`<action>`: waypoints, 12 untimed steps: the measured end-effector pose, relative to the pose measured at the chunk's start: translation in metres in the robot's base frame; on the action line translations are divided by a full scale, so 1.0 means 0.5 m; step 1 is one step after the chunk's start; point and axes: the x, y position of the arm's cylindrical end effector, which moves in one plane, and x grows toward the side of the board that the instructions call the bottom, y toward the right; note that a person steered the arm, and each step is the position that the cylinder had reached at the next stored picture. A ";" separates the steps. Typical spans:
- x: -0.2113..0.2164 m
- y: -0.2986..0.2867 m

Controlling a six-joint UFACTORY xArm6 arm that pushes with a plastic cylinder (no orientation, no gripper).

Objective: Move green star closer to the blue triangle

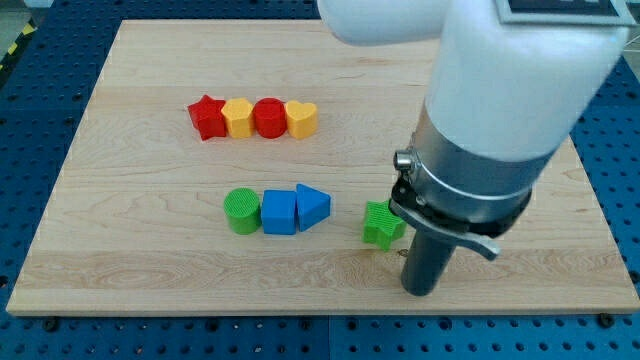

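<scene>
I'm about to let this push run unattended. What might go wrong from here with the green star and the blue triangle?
1. My tip sits below and right of the green star, so an off-centre push may spin it or let it slip aside.
2. The blue triangle touches the blue cube, which touches the green cylinder; overshooting would likely shove that whole row.

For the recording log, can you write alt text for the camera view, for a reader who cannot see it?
My tip rests on a wooden board just right of and below the green star, which sits apart from the blue triangle. The triangle ends a touching row with a blue cube and green cylinder; above, a red star, yellow hexagon, red cylinder and yellow heart line up.
</scene>
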 end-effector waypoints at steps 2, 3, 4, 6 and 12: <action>-0.074 -0.018; -0.099 -0.029; -0.110 -0.035; -0.113 -0.024; -0.173 -0.070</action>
